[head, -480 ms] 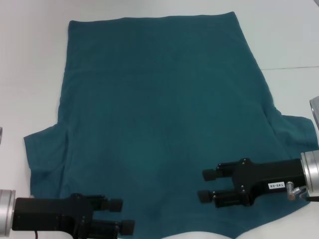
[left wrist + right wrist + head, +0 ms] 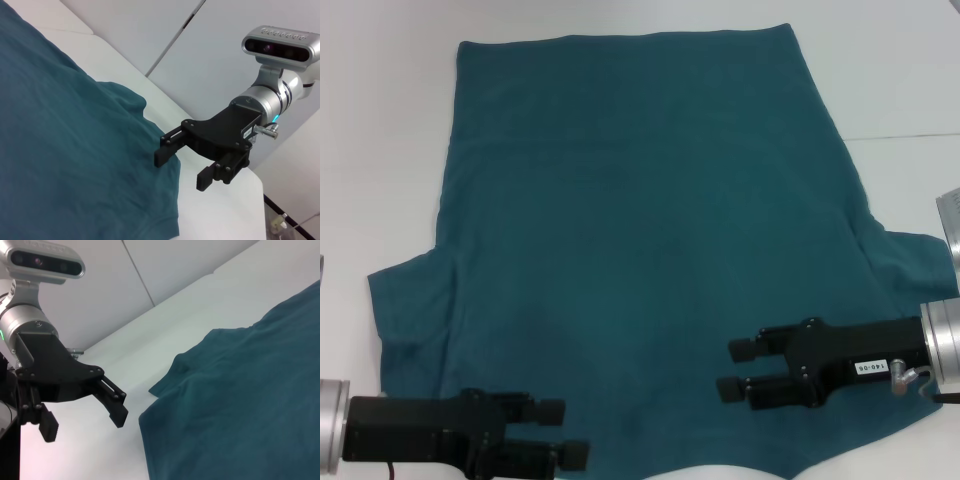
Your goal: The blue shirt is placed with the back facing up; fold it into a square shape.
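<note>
The blue shirt [image 2: 640, 250] lies spread flat on the white table [image 2: 380, 150], plain side up, with its hem far from me and both sleeves out to the sides. My left gripper [image 2: 570, 432] hovers open over the shirt's near left part, by the left sleeve. Over the near right part, my right gripper [image 2: 734, 370] is open too and holds nothing. The left wrist view shows the right gripper [image 2: 182, 170] above the shirt's edge [image 2: 60, 150]. In the right wrist view the left gripper [image 2: 84, 424] hangs beside the shirt [image 2: 250, 400].
White tabletop borders the shirt on the left, right and far sides. A thin seam [image 2: 910, 135] crosses the table at the right. The near edge of the table lies well clear of the shirt's near edge.
The right arm has shifted very slightly. The shirt and the left gripper stand as before.
</note>
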Robot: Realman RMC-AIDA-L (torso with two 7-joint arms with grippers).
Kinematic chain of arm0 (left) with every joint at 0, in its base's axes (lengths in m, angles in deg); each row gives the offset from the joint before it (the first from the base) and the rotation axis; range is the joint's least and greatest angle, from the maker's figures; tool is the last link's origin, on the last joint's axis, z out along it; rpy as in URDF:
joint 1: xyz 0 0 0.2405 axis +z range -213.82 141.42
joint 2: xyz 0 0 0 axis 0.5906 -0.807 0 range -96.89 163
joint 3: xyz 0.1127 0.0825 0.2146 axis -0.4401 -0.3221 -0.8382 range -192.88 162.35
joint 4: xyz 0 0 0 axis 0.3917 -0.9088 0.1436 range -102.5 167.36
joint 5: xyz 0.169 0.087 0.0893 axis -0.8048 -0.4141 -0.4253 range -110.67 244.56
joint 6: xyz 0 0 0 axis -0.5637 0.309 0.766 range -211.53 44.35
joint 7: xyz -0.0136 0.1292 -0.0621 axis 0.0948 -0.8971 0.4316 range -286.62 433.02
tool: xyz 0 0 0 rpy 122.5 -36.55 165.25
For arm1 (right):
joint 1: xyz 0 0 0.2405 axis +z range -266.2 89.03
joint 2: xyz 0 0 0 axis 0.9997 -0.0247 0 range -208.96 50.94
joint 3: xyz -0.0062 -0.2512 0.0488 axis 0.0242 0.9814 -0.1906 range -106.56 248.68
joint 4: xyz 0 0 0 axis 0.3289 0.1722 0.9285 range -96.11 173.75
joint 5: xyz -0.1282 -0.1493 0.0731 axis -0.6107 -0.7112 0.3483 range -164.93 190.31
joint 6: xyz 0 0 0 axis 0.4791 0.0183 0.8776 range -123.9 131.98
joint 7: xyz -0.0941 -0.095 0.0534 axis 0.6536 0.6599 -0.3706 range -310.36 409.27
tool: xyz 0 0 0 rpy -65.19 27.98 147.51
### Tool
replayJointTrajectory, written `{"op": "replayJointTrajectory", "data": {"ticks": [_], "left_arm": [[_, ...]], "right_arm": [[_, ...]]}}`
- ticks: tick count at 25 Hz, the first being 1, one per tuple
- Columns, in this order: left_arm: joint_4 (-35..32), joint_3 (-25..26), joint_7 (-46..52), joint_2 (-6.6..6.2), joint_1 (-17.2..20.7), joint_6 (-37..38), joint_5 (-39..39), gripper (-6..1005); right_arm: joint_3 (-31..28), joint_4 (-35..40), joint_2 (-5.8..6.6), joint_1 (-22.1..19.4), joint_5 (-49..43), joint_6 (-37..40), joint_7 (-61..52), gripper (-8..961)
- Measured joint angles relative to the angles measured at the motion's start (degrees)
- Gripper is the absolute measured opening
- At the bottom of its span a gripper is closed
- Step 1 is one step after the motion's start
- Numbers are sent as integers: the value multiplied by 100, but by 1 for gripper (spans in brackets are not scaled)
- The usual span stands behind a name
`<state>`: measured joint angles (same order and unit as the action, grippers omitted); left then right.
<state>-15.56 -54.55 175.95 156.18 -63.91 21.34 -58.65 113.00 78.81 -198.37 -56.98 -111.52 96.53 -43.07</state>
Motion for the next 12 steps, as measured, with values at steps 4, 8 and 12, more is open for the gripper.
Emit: {"op": "replayJointTrajectory", "data": {"ticks": [4,8,12], "left_arm": [[1,14,-11,0,6,-35,60,861],[56,285,122,0,0,-58,159,860],[173,935,890,-34,-52,-414,208,859]], "right_arm": [[-32,-17,-5,-29,48,-6,24,714],[-203,-62,-8,-45,278,-20,-220,714],[-403,-57,57,-5,612,-86,-1186,715]]}}
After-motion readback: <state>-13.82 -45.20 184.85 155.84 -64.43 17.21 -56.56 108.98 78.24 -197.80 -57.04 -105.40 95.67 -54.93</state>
